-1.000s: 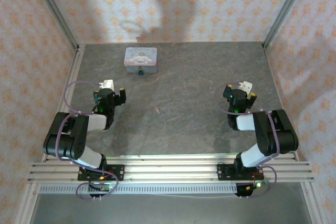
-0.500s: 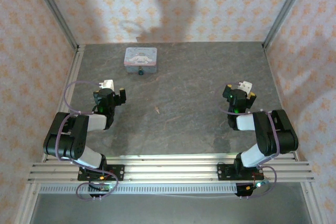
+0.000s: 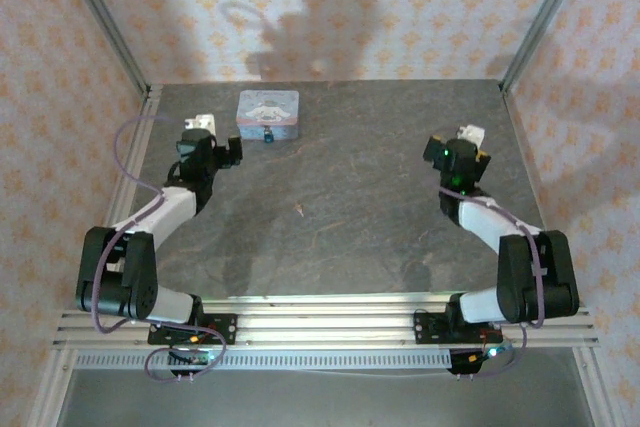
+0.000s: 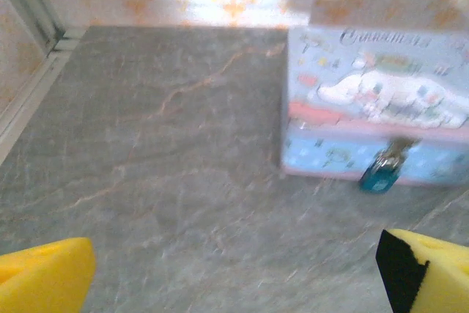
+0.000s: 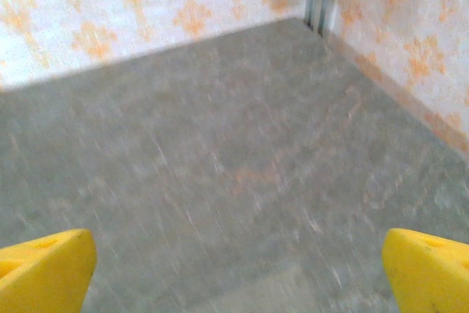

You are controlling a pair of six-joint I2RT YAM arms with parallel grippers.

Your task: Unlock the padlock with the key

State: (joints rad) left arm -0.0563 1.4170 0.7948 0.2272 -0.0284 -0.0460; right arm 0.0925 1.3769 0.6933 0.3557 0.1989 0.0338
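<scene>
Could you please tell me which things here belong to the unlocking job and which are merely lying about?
Job: padlock; small speck mid-table, perhaps the key; left gripper; right gripper; pale blue tin behind the padlock.
Lying about: nothing.

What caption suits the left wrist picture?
Open yellow-fingered left gripper facing a tiny bluish padlock at the front of a pale blue cartoon-printed tin.

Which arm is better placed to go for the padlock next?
Left. The left gripper, open, is close to the tin, with the padlock just ahead on the tin's front. The right gripper sits far across the table, facing the wall.
</scene>
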